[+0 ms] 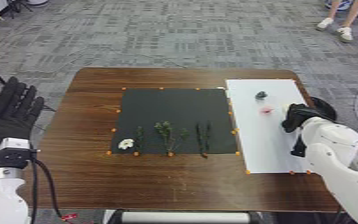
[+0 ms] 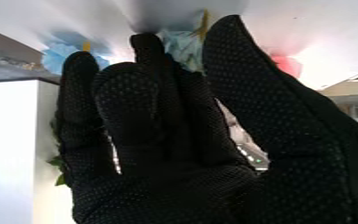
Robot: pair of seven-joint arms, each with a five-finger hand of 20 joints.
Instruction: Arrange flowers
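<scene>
Right robot hand — blue flower pale, ruffled — pink flower

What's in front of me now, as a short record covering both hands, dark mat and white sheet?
Left hand: open, left of the table
Right hand: open, at the right side of the white sheet
Dark mat: white flower near left corner, green stems right of it
White sheet: pink flower, small dark item beyond it
</scene>
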